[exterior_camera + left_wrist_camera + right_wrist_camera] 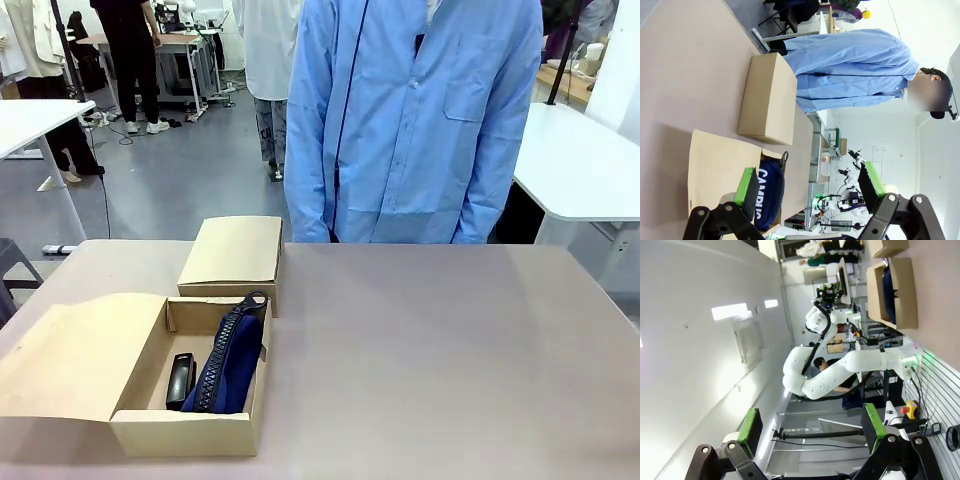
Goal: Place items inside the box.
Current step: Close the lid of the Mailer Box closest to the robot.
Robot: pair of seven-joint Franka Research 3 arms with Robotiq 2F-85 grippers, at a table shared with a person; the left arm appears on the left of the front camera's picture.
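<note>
Open brown cardboard box at table's near-left edge, navy "CAMPUS" zip pouch and black stapler inside, broad bare tabletop rightward, left gripper and right gripper both spread, empty.

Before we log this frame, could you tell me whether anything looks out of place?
Nothing stands out: the navy pouch and a black stapler lie inside the open box, and a closed box sits squarely behind it.

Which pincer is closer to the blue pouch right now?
Left. The left pincer hovers open off to the left of the blue pouch; the right pincer is open, far off.
</note>
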